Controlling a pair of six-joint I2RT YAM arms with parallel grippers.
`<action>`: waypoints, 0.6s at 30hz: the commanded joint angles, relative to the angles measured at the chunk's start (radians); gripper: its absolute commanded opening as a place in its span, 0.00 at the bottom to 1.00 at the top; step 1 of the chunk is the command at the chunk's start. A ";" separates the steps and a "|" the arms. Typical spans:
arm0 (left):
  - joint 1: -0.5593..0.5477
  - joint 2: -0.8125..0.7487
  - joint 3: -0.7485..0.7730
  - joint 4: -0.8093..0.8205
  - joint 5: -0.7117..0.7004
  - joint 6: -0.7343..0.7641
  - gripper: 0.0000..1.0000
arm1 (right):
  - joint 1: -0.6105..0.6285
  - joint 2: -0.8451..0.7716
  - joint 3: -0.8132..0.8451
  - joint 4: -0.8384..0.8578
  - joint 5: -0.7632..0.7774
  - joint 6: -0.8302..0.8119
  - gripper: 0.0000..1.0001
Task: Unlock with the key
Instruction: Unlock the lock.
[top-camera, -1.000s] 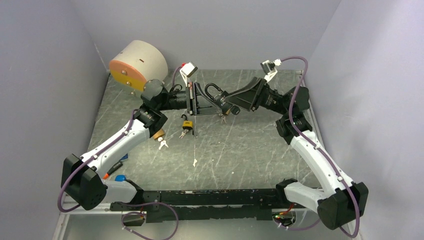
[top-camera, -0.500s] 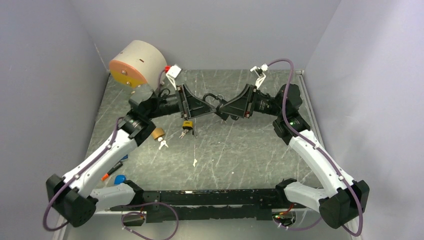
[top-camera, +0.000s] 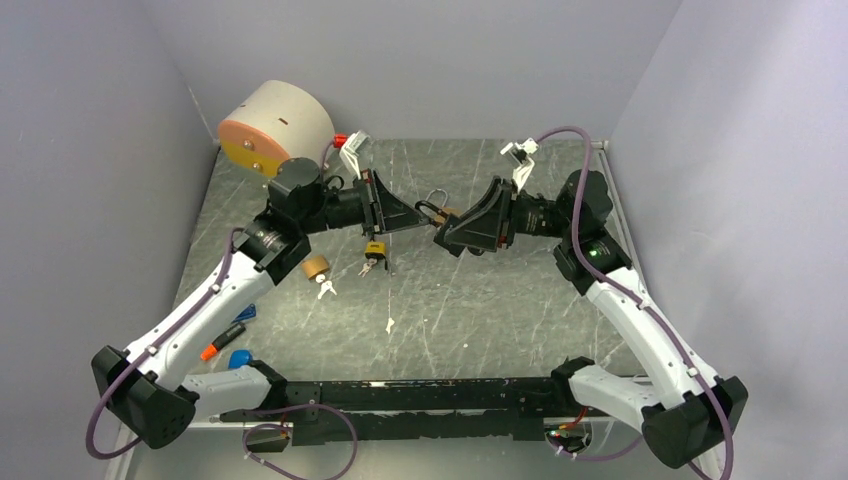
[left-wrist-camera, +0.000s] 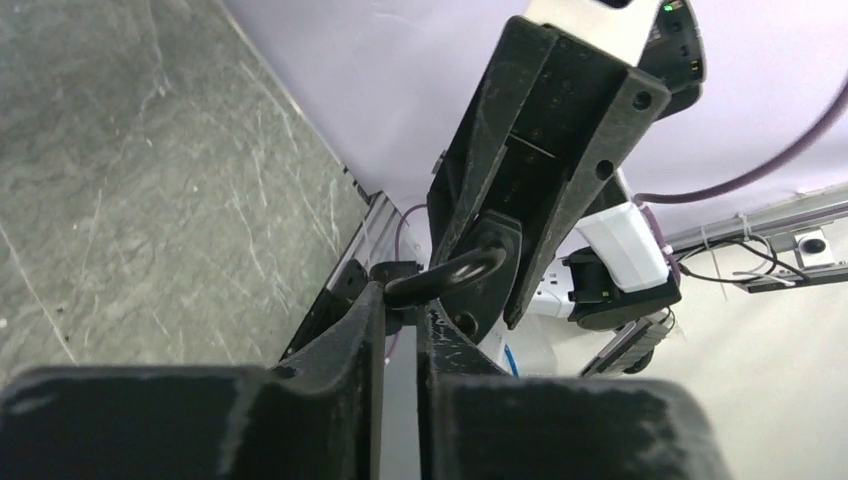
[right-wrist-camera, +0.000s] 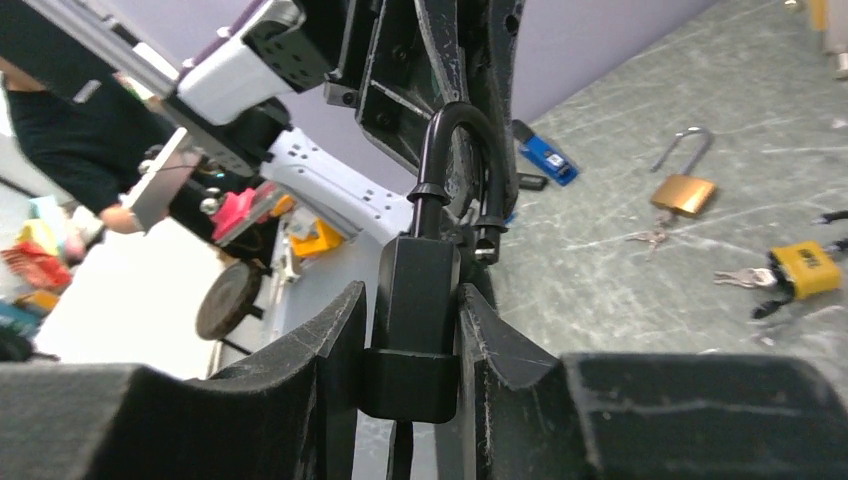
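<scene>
My right gripper (right-wrist-camera: 412, 345) is shut on the body of a black padlock (right-wrist-camera: 418, 280) and holds it above the table with the shackle (right-wrist-camera: 462, 118) pointing sideways, toward my left gripper. A thin dark piece sticks out behind the body; I cannot tell if it is a key. My left gripper (left-wrist-camera: 400, 305) faces it, its tips pinched on the black shackle loop (left-wrist-camera: 455, 272). In the top view the left gripper (top-camera: 420, 216) and right gripper (top-camera: 443, 237) meet tip to tip over the table's far middle.
A yellow padlock (top-camera: 374, 248) with keys (top-camera: 368, 267) and a brass padlock (top-camera: 316, 267) with keys (top-camera: 326, 289) lie on the table at the left. Another brass lock with a silver shackle (top-camera: 440, 203) shows behind the fingertips. A round beige block (top-camera: 275, 128) stands far left.
The left gripper has turned a little at the padlock's shackle. The right gripper has drifted slightly toward the near edge and down with the padlock.
</scene>
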 joint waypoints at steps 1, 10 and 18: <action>0.007 0.027 0.063 -0.029 0.043 -0.065 0.08 | 0.017 -0.037 0.100 -0.258 0.049 -0.327 0.00; 0.014 0.028 0.032 -0.115 0.109 -0.063 0.03 | 0.069 0.049 0.052 -0.501 0.517 -0.625 0.00; 0.023 -0.024 -0.118 0.010 0.035 -0.092 0.11 | 0.157 0.178 -0.002 -0.450 0.711 -0.558 0.00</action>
